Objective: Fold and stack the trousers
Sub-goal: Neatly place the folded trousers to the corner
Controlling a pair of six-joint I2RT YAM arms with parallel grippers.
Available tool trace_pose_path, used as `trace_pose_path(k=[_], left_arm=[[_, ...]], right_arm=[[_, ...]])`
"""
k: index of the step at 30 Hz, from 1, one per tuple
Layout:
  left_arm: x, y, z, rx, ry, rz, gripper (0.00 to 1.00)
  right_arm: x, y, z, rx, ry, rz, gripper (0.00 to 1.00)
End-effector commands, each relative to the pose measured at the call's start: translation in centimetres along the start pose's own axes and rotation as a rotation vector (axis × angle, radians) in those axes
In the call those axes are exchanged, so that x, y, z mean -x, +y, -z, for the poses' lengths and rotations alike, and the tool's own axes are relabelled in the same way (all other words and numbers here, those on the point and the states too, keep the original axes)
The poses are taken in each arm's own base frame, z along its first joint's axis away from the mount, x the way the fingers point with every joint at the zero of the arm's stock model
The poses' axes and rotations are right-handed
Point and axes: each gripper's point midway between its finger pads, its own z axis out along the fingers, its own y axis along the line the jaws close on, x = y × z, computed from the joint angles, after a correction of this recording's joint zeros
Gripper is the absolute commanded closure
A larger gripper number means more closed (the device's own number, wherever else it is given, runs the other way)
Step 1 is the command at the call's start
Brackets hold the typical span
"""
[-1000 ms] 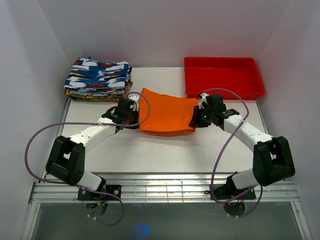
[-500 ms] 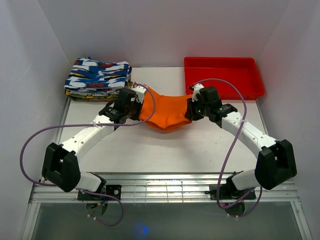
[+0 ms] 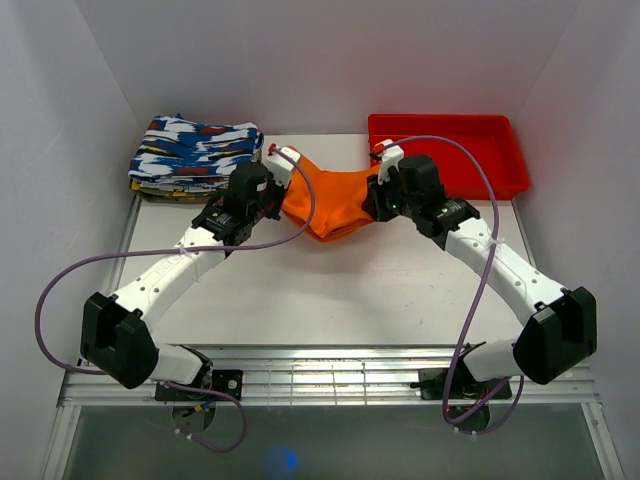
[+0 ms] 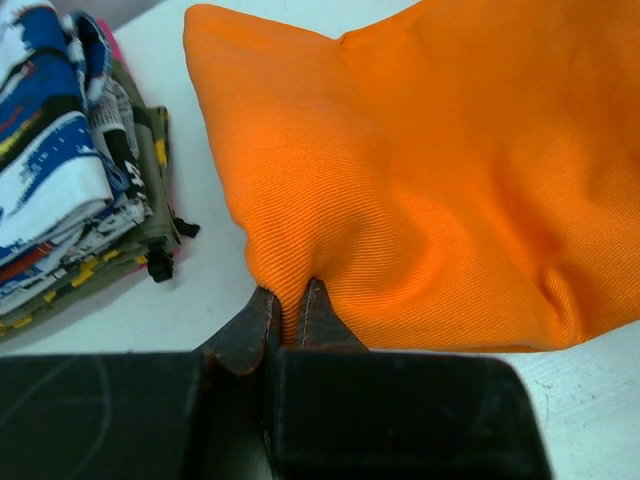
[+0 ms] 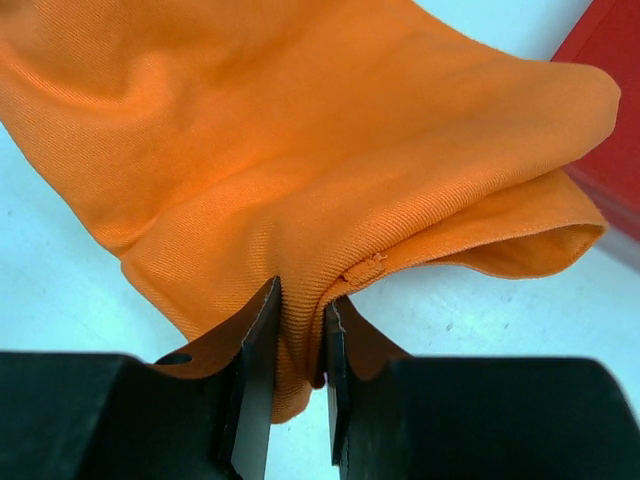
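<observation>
- Plain white matte walls point(image 3: 330, 60) close in the back and both sides.
- A flat white surface point(image 3: 330, 300) fills the middle, evenly lit, with soft shadows.
- Ribbed silver aluminium rails point(image 3: 330, 385) run along its near edge.
- Nearer still lies a dark greenish glossy panel point(image 3: 100, 440) carrying a small blue glint point(image 3: 283, 461).

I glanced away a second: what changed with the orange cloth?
The left end effector and right end effector, shut on the bright-orange cloth trousers, lifted them by both sides and moved farther back; the middle now sags. Patterned folded clothes and red plastic tray stayed.
</observation>
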Motion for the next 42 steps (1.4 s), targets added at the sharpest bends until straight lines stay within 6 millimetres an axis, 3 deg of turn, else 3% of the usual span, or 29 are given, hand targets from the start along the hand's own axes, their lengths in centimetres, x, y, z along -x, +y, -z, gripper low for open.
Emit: trace_pose_path(k=[1,6,9,13,14,16,17,18,19,20,21,22,23,29,32,33,35,37,38,39,40,41,42], left_arm=[[9.6,2.7,3.4,0.096,-0.306,-0.018,1.00],[13.8,5.4,5.0,0.199,-0.435,-0.022,1.00],[15.8,8.1,5.5,0.242,-0.469,0.033,1.00],[17.6,13.7,6.1,0.331,-0.506,0.098,1.00],[17.9,14.5,6.0,0.344,-0.513,0.101,1.00],[18.9,17.0,6.9,0.394,-0.547,0.110,1.00],[18.8,17.7,6.8,0.409,-0.544,0.114,1.00],[19.9,18.8,7.7,0.431,-0.596,0.128,1.00],[19.8,20.4,8.2,0.457,-0.604,0.137,1.00],[19.8,21.2,8.0,0.470,-0.606,0.145,1.00],[20.0,22.1,8.4,0.487,-0.624,0.150,1.00],[19.9,23.9,9.0,0.519,-0.635,0.173,1.00],[19.8,24.7,9.1,0.525,-0.641,0.179,1.00],[17.3,32.8,11.9,0.667,-0.683,0.226,1.00],[15.6,36.6,13.1,0.716,-0.710,0.280,1.00],[14.5,38.3,14.1,0.751,-0.710,0.292,1.00],[13.8,39.5,14.2,0.748,-0.735,0.279,1.00],[11.1,41.2,14.1,0.773,-0.711,0.290,1.00],[10.3,41.9,13.9,0.781,-0.722,0.297,1.00],[7.7,43.0,13.6,0.801,-0.690,0.319,1.00],[6.4,43.2,12.8,0.778,-0.672,0.321,1.00],[4.5,43.6,11.6,0.772,-0.646,0.330,1.00],[3.2,44.1,11.1,0.778,-0.643,0.326,1.00]], right_arm=[[9.8,0.0,2.2,-0.033,-0.303,0.123,0.92],[14.1,0.1,2.6,-0.054,-0.408,0.189,0.92],[16.6,0.2,2.7,-0.066,-0.469,0.233,0.92],[19.9,0.4,2.2,-0.077,-0.551,0.278,0.92],[20.0,0.3,1.1,-0.078,-0.545,0.290,0.92],[22.8,0.7,1.5,-0.083,-0.618,0.301,0.92],[22.8,0.8,-0.1,-0.078,-0.611,0.303,0.92],[24.9,1.5,0.5,-0.075,-0.666,0.321,0.92],[25.6,1.8,0.2,-0.072,-0.683,0.327,0.92],[25.6,2.0,-1.8,-0.067,-0.671,0.331,0.92],[26.2,2.4,-2.3,-0.069,-0.685,0.339,0.92],[28.7,2.6,-1.3,-0.090,-0.748,0.340,0.92],[28.4,2.6,-3.8,-0.087,-0.728,0.344,0.92],[32.2,5.6,-8.7,-0.068,-0.824,0.403,0.92],[32.4,9.0,-10.9,-0.034,-0.879,0.451,0.92],[32.2,9.7,-11.5,-0.030,-0.890,0.466,0.92],[31.2,11.9,-13.2,-0.008,-0.916,0.491,0.92],[30.3,12.8,-14.7,0.001,-0.923,0.489,0.92],[28.6,13.6,-17.0,0.012,-0.900,0.496,0.92],[28.5,13.6,-17.5,-0.006,-0.929,0.491,0.92],[28.0,13.8,-18.3,-0.008,-0.930,0.488,0.92],[25.9,13.9,-21.2,-0.002,-0.897,0.491,0.92],[25.0,14.1,-22.2,-0.006,-0.892,0.497,0.92]])
